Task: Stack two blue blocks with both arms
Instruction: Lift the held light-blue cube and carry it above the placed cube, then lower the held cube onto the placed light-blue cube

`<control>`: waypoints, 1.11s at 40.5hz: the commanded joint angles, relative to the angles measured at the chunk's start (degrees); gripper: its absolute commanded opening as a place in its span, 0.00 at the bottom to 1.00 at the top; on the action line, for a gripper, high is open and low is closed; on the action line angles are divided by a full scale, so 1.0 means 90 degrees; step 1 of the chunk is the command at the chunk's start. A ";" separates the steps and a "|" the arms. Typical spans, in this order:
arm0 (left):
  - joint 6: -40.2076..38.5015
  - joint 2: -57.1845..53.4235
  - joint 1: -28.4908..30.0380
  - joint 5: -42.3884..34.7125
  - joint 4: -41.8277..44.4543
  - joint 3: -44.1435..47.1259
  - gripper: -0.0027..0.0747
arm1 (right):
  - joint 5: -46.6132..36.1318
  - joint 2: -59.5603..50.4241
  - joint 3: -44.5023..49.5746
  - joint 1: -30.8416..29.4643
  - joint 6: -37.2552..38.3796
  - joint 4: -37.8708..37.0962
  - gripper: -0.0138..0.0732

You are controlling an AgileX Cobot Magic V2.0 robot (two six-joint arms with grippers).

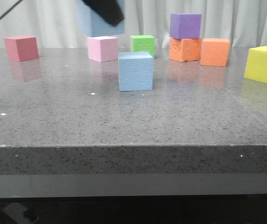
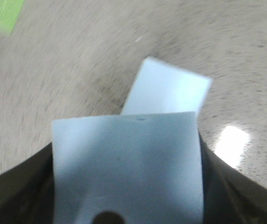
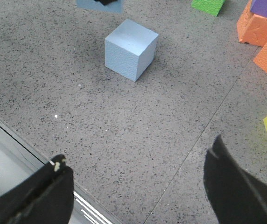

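Note:
One blue block [image 1: 136, 71] stands on the grey table, in front of the pink and green cubes. The second blue block [image 1: 98, 23] hangs in the air up and to its left, with my left gripper [image 1: 106, 10] shut on it. In the left wrist view the held blue block [image 2: 126, 158] fills the space between the dark fingers, and the resting blue block [image 2: 168, 91] lies beyond it on the table. My right gripper [image 3: 138, 186] is open and empty near the table's front edge, well short of the resting blue block [image 3: 130, 49].
Along the back stand a red cube [image 1: 21, 48], a pink cube [image 1: 102, 48], a green cube [image 1: 143, 45], two orange cubes [image 1: 185, 49] [image 1: 215, 52] with a purple cube [image 1: 185, 25] on one, and a yellow cube [image 1: 264, 64] at the right.

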 commanded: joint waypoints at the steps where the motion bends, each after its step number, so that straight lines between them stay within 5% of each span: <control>1: 0.0788 -0.0346 -0.0271 -0.0276 -0.0148 -0.0212 0.51 | -0.0415 -0.0056 -0.0168 0.0007 -0.0065 -0.0001 0.83; 20: 0.1769 -0.0332 -0.0516 -0.1020 -0.0139 -0.0182 0.51 | -0.0415 -0.0056 -0.0168 0.0007 -0.0065 -0.0001 0.83; 45: 0.1767 -0.0145 -0.0516 -0.1302 -0.0167 0.0080 0.51 | -0.0415 -0.0056 -0.0168 0.0007 -0.0065 -0.0001 0.84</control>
